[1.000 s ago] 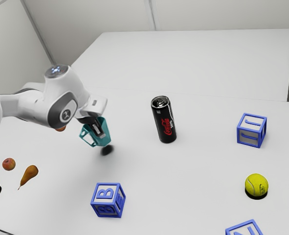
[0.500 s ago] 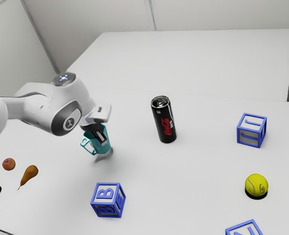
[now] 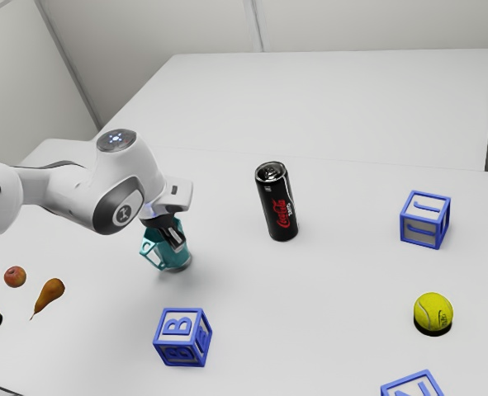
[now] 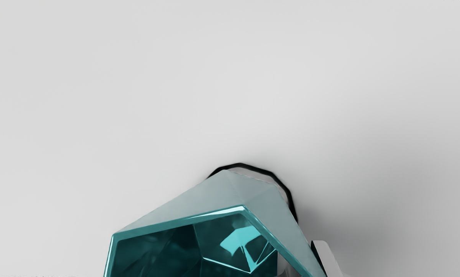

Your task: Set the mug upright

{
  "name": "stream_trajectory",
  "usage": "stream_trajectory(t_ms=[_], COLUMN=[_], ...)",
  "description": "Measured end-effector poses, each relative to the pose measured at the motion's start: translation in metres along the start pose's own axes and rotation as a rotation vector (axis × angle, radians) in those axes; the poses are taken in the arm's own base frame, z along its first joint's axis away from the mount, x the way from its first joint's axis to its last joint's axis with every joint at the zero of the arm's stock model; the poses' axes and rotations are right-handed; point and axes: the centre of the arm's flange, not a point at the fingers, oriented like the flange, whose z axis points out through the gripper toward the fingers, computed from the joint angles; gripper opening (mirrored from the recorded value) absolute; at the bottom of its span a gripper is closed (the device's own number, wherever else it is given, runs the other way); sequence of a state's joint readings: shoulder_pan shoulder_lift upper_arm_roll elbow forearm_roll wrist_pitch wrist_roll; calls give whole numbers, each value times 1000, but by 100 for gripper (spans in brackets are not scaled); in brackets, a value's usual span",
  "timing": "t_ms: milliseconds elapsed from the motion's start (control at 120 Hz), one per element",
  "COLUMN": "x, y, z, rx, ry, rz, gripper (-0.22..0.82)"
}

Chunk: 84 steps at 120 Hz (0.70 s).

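Mug [image 3: 172, 259], teal, faceted, glossy; lower than a moment ago, base at or just above the table [image 3: 310, 330], so release seems near. Mouth up, slight lean, handle toward nine o'clock, exterior view. Gripper [image 3: 177, 243]: fingers [image 4: 326, 257] closed on mug wall. Can [image 3: 278, 206]: mug's two o'clock. Lettered block [image 3: 178, 350]: six o'clock.

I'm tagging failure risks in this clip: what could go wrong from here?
The mug looks tilted toward the exterior view's left, so releasing it now might let it rock or topple. The gripper is shut on it, so a finger catching its wall could drag it during withdrawal.
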<state>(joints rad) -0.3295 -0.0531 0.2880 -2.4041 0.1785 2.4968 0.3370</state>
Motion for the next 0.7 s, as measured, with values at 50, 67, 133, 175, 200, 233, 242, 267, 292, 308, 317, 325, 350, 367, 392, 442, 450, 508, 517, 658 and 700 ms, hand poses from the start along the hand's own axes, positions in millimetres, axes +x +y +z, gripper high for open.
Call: stream_trajectory(t_ms=[50, 67, 133, 175, 200, 233, 242, 267, 292, 308, 317, 325, 350, 367, 392, 442, 450, 508, 517, 658, 700], x=[0, 0, 0, 0, 0, 0, 0, 0, 0, 0, 0, 0, 0, 0, 0, 0, 0, 1, 2, 3, 3], y=[0, 0, 0, 0, 0, 0, 0, 0, 0, 0, 0, 0, 0, 0, 0, 0, 0, -1, -1, -3, -4], z=[0, 0, 0, 0, 0, 0, 0, 0, 0, 0, 0, 0, 0, 0, 0, -2, -2, -4, -4, -12, -15], rx=[0, -1, -4, -6, -7, -7, -8, -8, -9, -9, -9, -9, -9, -9, -9, -9, -9, -8, -7, -5, -3], ry=[0, 0, 0, 0, 0, 0, 0, 0, 0, 0, 0, 0, 0, 1, 1, 3, 3, 6, 7, 18, 24], rz=[-7, -9, -16, -19, -20, -22, -22, -23, -24, -25, -25, -25, -26, -27, -28, -29, -30, -31, -32, -37, -40], gripper=[-16, -16, -11, -7, -5, -2, -1, 2, 4, 6, 6, 7, 10, 12, 15, 20, 21, 27, 27, 41, 44])
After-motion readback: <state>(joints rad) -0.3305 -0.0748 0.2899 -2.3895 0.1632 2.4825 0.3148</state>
